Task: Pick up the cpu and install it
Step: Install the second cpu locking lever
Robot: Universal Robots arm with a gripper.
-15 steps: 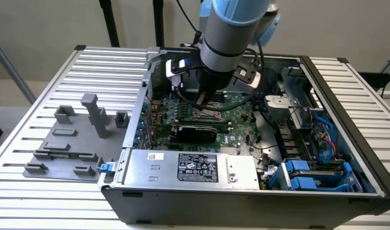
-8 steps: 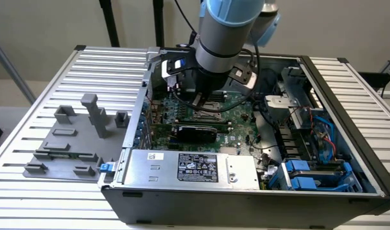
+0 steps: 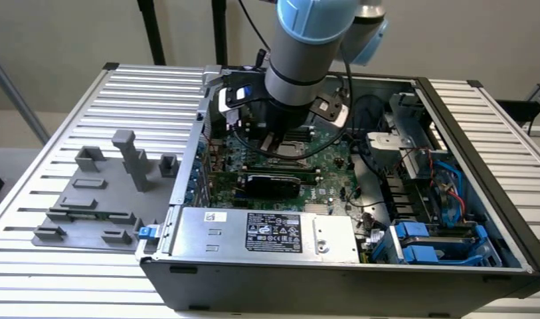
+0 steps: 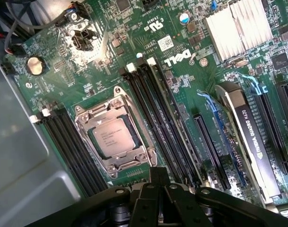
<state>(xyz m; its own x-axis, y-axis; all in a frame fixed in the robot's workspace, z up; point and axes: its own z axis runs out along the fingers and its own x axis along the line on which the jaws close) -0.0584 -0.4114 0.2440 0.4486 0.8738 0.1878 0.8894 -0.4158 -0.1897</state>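
Note:
The cpu, a small square chip with a silvery-grey top, lies flat inside the metal socket frame on the green motherboard. My gripper hangs above the board, just beside the socket and apart from the chip. Its black fingers are shut together with nothing between them. In the exterior view the arm's wrist reaches down into the open computer case over the socket area.
Black memory slots flank the socket on both sides. A graphics card and a finned heatsink sit further along the board. A silver power supply box fills the case's front. A grey fixture plate lies on the exterior view's left.

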